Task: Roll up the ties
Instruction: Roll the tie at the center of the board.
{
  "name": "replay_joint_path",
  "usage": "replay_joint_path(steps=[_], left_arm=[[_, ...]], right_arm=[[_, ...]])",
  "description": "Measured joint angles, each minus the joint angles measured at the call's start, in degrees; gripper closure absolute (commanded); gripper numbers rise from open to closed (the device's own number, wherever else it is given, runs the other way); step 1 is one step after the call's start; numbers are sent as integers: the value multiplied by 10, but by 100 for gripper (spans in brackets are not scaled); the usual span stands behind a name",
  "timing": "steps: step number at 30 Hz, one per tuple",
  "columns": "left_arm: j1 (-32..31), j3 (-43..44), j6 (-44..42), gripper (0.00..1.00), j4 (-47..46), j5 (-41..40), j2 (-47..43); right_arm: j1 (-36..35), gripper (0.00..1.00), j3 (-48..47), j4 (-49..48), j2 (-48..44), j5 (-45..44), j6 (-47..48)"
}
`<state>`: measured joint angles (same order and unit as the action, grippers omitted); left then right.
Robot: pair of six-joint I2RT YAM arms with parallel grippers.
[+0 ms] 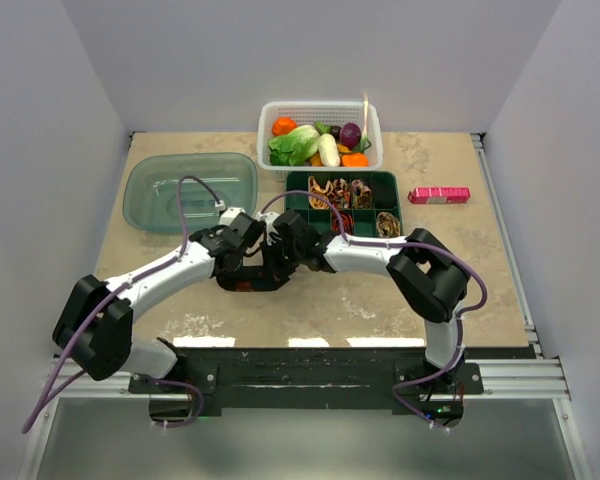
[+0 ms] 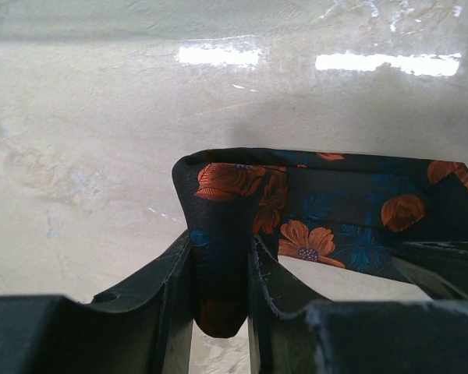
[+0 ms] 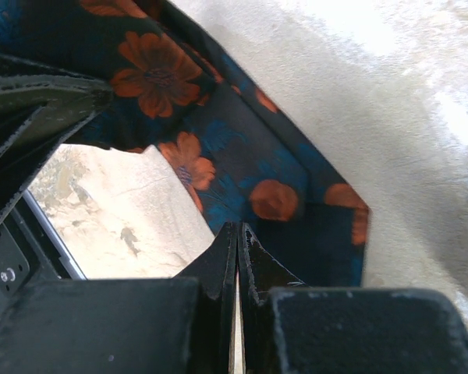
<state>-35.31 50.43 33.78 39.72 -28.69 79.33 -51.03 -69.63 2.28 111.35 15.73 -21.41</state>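
1. Left gripper (image 2: pixel 218 248) – its jaws stand partly closed and clamp a fold of the black tie (image 2: pixel 335 195). The cloth fills the whole gap between the two fingers (image 2: pixel 168 280).
2. The right gripper (image 3: pixel 236 231) has its jaws pressed flat together, with no gap showing. Its tips meet the edge of the same tie, but whether a sliver of cloth is pinched there cannot be told.
3. The tie is dark fabric printed with orange-red flowers and blue leaves. In the left wrist view it runs from the clamped fold out to the right, over the pale table (image 1: pixel 380 290). It turns a corner just above the fingers.
4. From the top camera, both arms bend inward and their grippers come together over the near middle of the table. The tie shows there as a dark patch under them.
5. Just behind the grippers sits a green compartment tray (image 1: pixel 380 176). It holds rolled ties (image 1: pixel 361 190) – small spirals in tan, brown and orange.
6. Behind the tray is a white basket (image 1: pixel 270 125) of vegetables. A clear lidded container (image 1: pixel 145 195) lies at the back left.
7. A pink box (image 1: pixel 439 195) lies right of the tray, apart from it.
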Motion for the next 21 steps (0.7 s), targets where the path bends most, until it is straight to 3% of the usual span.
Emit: replay_joint_path(steps=[21], left_arm=[[-90, 104, 111, 100, 166, -171, 175]], right_arm=[[70, 100, 53, 0, -54, -13, 5]])
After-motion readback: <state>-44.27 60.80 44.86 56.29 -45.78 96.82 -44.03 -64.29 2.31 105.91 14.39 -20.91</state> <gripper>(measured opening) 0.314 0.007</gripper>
